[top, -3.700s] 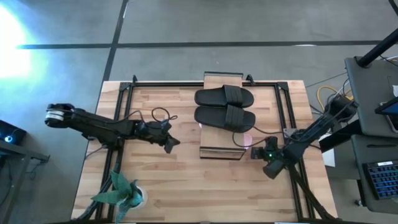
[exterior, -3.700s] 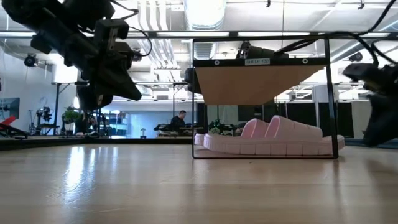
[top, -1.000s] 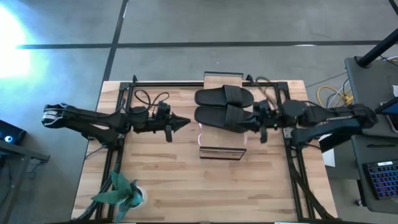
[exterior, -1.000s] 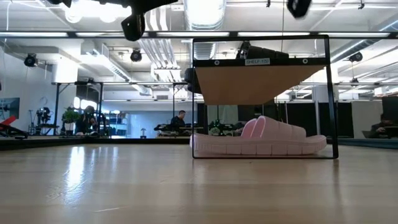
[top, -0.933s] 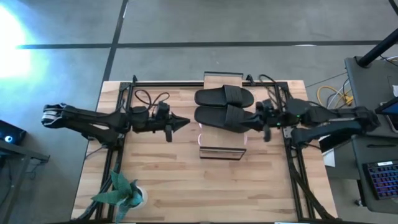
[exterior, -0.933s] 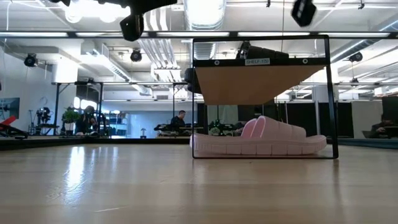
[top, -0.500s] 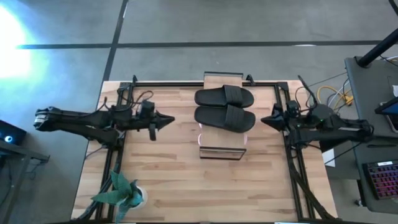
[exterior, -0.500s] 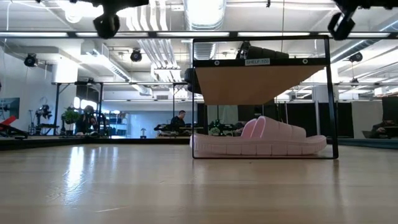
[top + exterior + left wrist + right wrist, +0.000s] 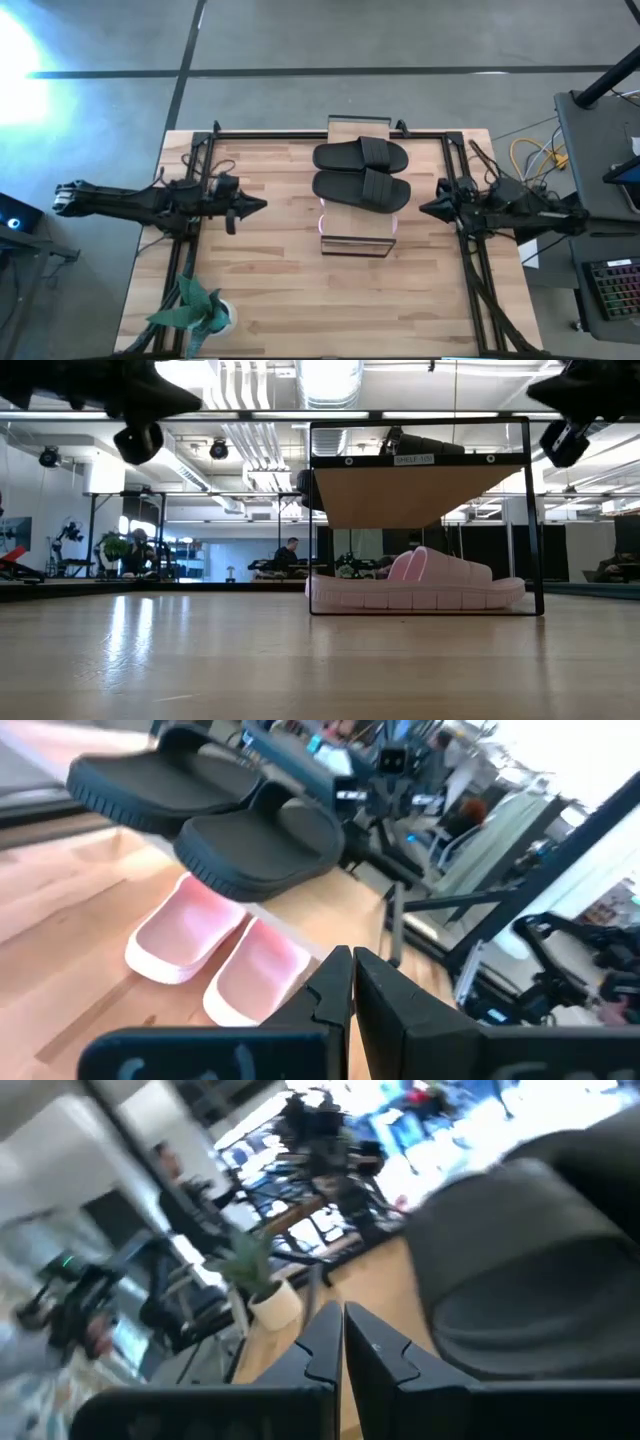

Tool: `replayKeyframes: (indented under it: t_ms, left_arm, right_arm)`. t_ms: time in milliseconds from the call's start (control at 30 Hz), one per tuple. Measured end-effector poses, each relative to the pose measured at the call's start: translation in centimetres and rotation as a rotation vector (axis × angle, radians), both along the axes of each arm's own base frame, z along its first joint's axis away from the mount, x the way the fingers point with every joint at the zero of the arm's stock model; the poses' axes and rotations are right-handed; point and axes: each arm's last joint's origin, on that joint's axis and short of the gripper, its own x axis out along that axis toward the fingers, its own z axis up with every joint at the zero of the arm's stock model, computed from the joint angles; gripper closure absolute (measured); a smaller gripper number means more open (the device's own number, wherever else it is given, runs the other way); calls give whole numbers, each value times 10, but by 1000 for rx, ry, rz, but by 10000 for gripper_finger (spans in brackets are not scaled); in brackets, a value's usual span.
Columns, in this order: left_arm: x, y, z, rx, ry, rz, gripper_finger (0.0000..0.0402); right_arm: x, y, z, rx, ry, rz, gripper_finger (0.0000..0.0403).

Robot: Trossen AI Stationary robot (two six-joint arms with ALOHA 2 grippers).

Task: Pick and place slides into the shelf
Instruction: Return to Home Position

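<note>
Both arms have pulled further apart: left jaws sit centre-left in the high view, right jaws centre-right, both pressed together. 2 black slides top the shelf, and 2 pink slides lie beneath. Homing seems underway; finishing needs only retraction.

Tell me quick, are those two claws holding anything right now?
Left gripper: shut, empty, left of the shelf.
Right gripper: shut, empty, right of the shelf.

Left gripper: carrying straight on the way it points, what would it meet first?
Probably the front black slide on the shelf top; the left gripper points toward it at roughly that height, though depth is unclear.
</note>
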Motion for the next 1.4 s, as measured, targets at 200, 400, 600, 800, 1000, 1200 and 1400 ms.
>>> replayKeyframes:
  t_ms: [200,400,600,800,1000,1200,1400]
  left_arm:
    - [-22,1,-15,22,-64,9,402]
    - [-41,3,-37,22,-135,21,402]
    - [-51,3,-62,16,-183,29,402]
    - [-45,3,-75,28,-118,28,402]
    - [-45,2,-87,24,-104,14,402]
    - [-42,2,-91,55,-76,8,402]
    - [-39,2,-96,55,-17,8,402]
  right_arm:
    - [-4,1,0,-136,-37,20,394]
    - [-3,1,3,-266,-118,7,394]
    - [2,1,-3,-287,-141,12,394]
    - [6,1,-12,-289,-148,10,394]
    - [12,1,-28,-291,-117,15,394]
    - [19,1,-49,-283,-147,13,394]
    - [21,3,-58,-290,-122,79,394]
